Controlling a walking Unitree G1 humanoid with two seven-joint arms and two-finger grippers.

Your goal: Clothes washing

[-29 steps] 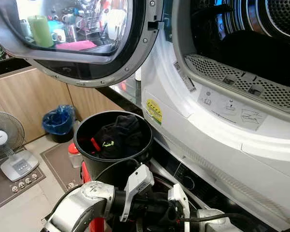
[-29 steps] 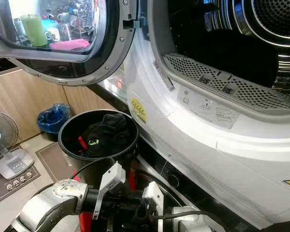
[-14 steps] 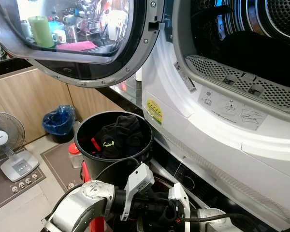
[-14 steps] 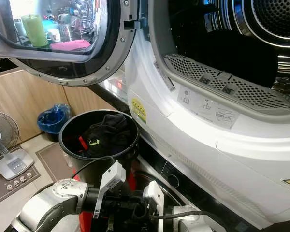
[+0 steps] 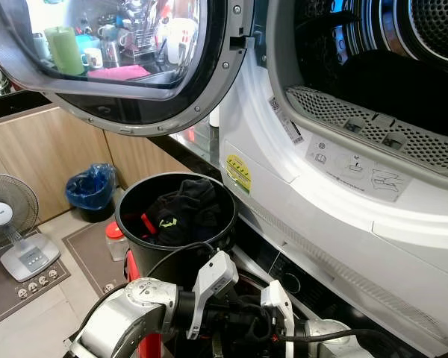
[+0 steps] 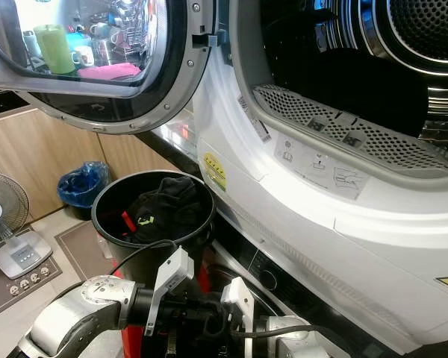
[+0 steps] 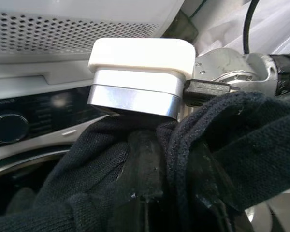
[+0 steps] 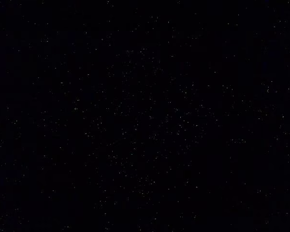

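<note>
- We see a black knitted garment bunched up low in front of us, its ribbed weave and a thick rolled fold plain in the left wrist view.
- Our left hand is wrapped in that cloth; one black finger shows under the fold and seems to pinch the fabric, though the cloth hides the tips.
- Our right hand sits just beside the left hand, touching the same dark bundle; we cannot tell whether its fingers are spread or pressed together, and its wrist view is black.
- Beyond the hands stands a black bucket with more dark clothes inside, one with a red strip and a small green mark.
- Above and to the right of the hands is the white dryer, its round door swung open to the left and a dark cloth lying in the drum.
- Left of the hands, on the floor, stand a small fan and a bin with a blue bag.
- Compared with a second ago, we find the hands and the bundle in nearly the same spot; the whole view has only shifted slightly, and the bucket and dryer door are unchanged.
</note>
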